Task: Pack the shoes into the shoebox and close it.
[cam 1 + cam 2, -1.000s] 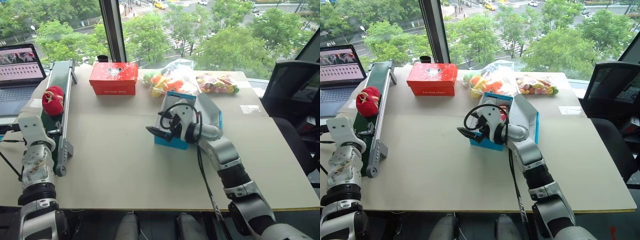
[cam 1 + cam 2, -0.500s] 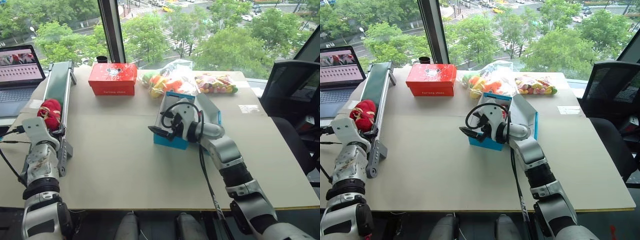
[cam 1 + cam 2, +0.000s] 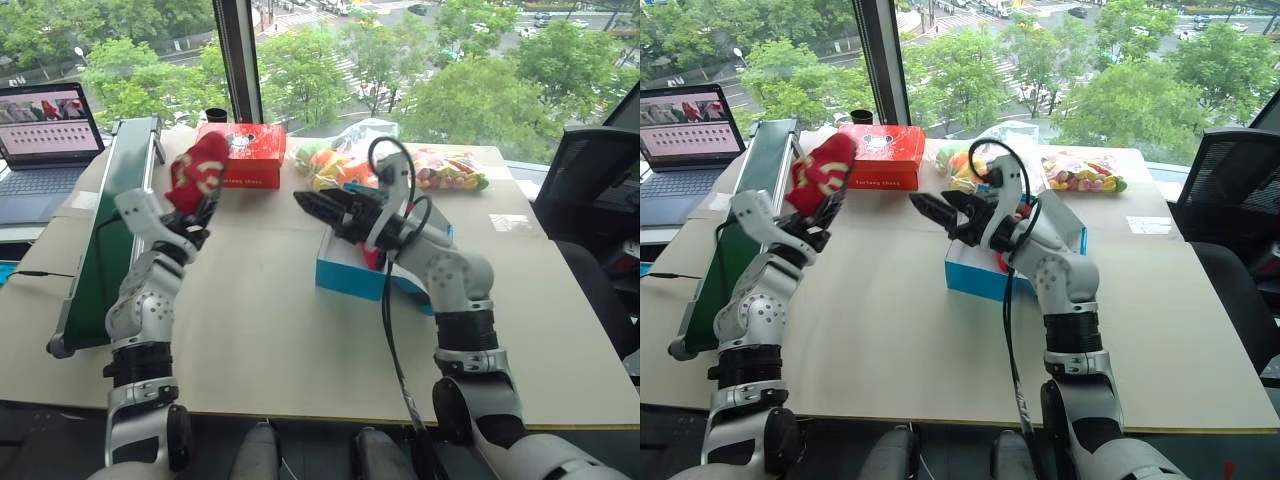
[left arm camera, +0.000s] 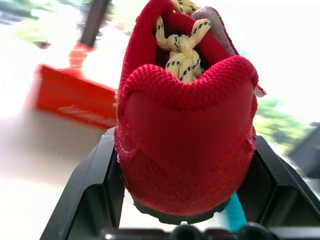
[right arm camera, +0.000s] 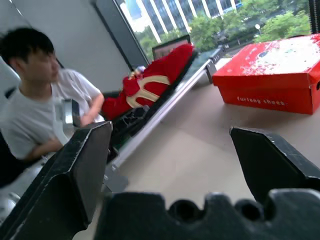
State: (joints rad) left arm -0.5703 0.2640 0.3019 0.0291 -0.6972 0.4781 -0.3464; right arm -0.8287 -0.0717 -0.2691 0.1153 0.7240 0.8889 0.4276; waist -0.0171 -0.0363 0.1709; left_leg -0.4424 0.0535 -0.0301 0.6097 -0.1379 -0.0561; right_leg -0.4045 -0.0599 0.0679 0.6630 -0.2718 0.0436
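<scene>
We carry one small red fabric shoe (image 3: 197,172) pinched in our left gripper (image 3: 193,212); our right gripper (image 3: 318,208) spread wide, we must next reach the open light-blue cardboard shoebox (image 3: 352,276).

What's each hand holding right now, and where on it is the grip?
The left hand holds a red shoe by its heel end, fingers on either side. The right hand is open and holds nothing.
</scene>
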